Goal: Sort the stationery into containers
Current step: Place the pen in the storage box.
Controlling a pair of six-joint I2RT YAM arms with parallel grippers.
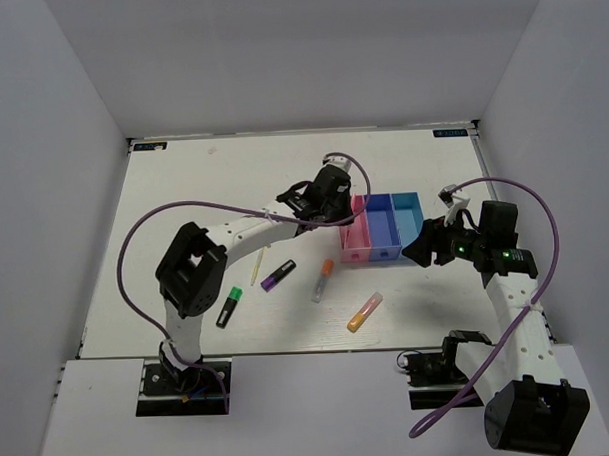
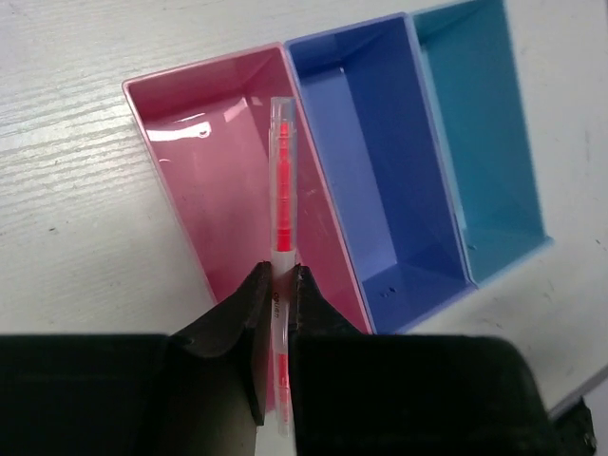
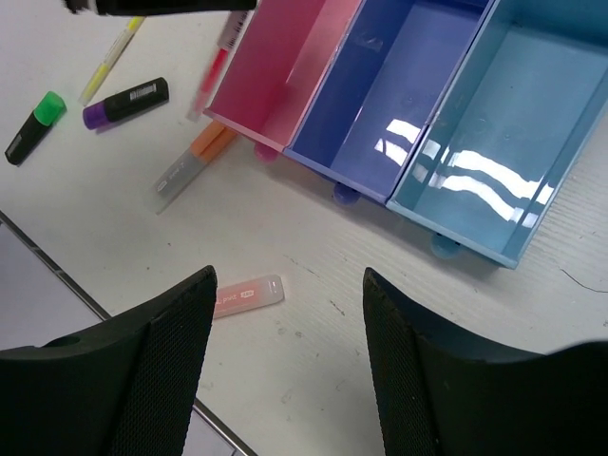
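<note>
**Left claw** [image 2: 275, 285]: the matte black jaws are narrow and clamped on the pink stick [image 2: 282, 190] near its lower end. The stick is thin and straight, a clear plastic barrel with a red-pink core. The small print at the grip is too blurred to read. The stick hangs lengthwise over the pink bin [image 2: 166, 190]; whether it touches the bin cannot be told.

**Bins:** narrow rectangular troughs of smooth, glossy plastic, joined in a row. The blue bin [image 2: 380, 142] adjoins the pink bin, and the cyan bin [image 2: 484, 123] lies beyond the blue one.

**Right claw** [image 3: 287, 285]: the jaws stand wide, with mesh-textured black pads gripping nothing. It is well apart from the pink bin, on the cyan bin's side.

**Desk** [image 1: 183, 192]: white, with a faint grain.
- The grey-orange marker [image 3: 190, 163] lies just beside the pink bin's near corner.
- The orange-pink highlighter [image 3: 245, 294] lies farther toward the arms; its print is unreadable.
- Left of the pink bin lie the purple-capped marker [image 3: 123, 103] with an illegible white label, the yellow stick [image 3: 109, 59] and the green-capped marker [image 3: 28, 128].
</note>
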